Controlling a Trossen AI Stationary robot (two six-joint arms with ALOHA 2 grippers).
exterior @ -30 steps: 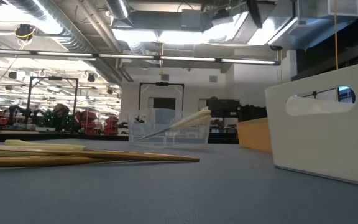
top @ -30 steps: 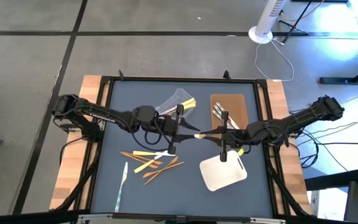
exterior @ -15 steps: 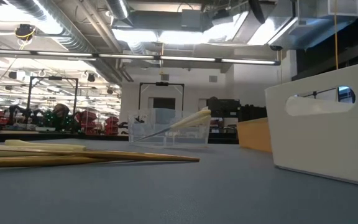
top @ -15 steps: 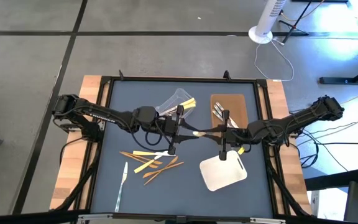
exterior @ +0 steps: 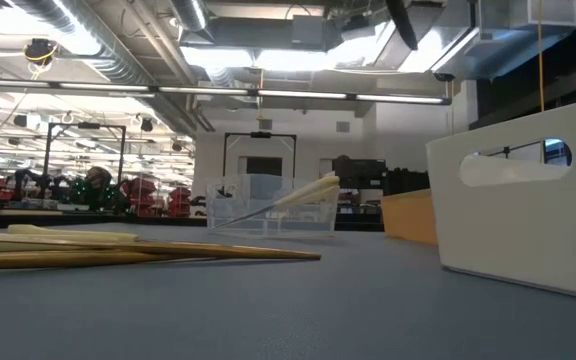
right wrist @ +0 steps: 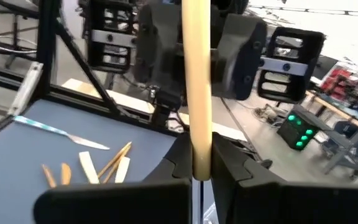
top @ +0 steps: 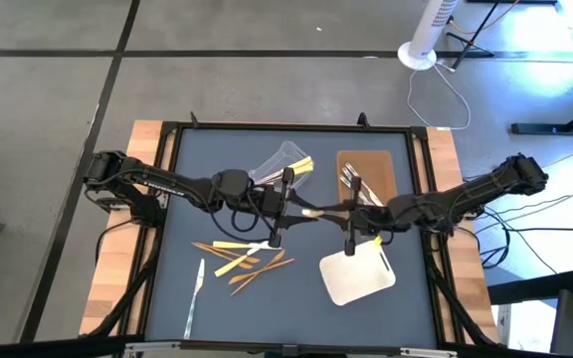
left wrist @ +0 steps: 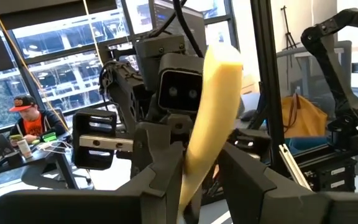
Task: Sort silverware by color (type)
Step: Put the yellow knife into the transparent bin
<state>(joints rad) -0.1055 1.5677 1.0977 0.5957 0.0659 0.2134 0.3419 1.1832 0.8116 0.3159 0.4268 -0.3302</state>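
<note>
Right gripper [top: 338, 210] has closed in leftward; we see it clamping one pale yellow utensil [top: 313, 212] between the left gripper's part-open fingers mid-table.

No text, label, brand, number or sign can be read in any of the views.
</note>
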